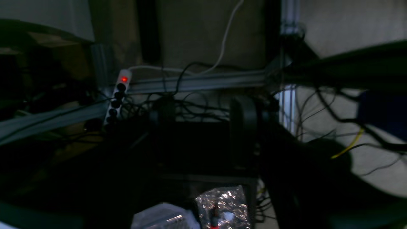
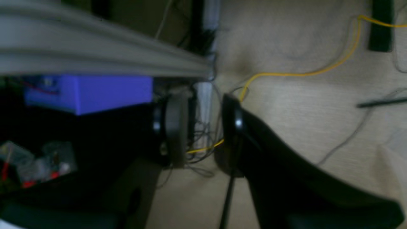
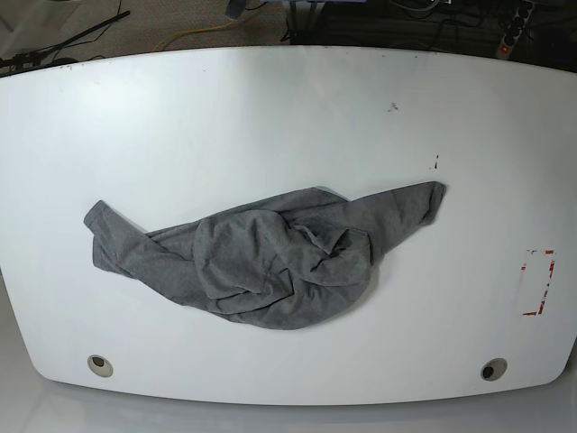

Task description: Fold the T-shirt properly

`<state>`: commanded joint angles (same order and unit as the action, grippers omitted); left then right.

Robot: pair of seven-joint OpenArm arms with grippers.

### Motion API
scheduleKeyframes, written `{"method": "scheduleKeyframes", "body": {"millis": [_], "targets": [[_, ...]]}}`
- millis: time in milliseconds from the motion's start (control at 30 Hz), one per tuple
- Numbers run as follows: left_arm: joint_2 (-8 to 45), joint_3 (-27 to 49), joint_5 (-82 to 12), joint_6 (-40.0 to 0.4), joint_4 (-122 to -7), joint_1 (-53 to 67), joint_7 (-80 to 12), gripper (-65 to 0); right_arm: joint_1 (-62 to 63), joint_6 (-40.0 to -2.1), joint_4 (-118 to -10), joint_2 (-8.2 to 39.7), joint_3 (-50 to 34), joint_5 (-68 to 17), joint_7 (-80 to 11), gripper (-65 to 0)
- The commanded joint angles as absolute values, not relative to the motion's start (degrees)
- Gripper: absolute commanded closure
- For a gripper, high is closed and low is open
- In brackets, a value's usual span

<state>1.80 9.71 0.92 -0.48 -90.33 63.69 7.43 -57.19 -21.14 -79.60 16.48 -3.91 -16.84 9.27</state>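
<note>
Cloth is lying bunched near the middle of the white table (image 3: 270, 108): the T-shirt (image 3: 270, 266), plain heather grey, is sitting in a crumpled heap with one end trailing toward the table's left side in the base view and a narrower end reaching up toward the right, so nothing about it is looking folded yet. Neither arm is showing over the table in the base view. Both wrist cameras are looking below and behind the table, at floor, cables and metal framing, which suggests the arms are hanging parked out of the way. The left gripper (image 1: 203, 127) is showing two dark fingers with a clear gap and nothing between them, though the view is very dim. The right gripper (image 2: 200, 133) is likewise standing parted and empty, a yellow cable (image 2: 302, 73) running across the floor behind it. The task is judged to be at its very start; the heap is needing spreading flat first.
</note>
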Motion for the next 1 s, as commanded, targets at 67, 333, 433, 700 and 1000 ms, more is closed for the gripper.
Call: {"method": "scheduleKeyframes", "body": {"millis": [67,333,433,700,1000], "targets": [[1.9,9.8,-0.6,-0.5,-93.9,66.1,7.4,-25.3,-59.3,-21.1,-83.1,18.0,-4.8,-18.2,9.3,-16.5],[2.5,10.8,-1.5,-0.5,-108.8,74.4,7.4,-25.3,-68.4,-21.0,-96.8,20.1,-8.5,-22.6,9.3,-16.5],[2.2,11.8,-1.5,-0.5,-111.5,75.0,7.4,-25.3,-69.4,-20.9,-100.4,20.3,-8.7,-22.7,9.3,-16.5],[0.1,14.0,-1.5,-0.5,-114.9,72.7,7.4,-25.3,-65.3,-20.8,-107.5,18.9,-12.7,-22.7,8.1,-16.5],[3.0,13.9,-1.1,-0.5,-114.6,62.5,7.3,-25.6,-51.9,-21.1,-110.8,18.1,-12.6,-22.7,-3.5,-17.1]]}}
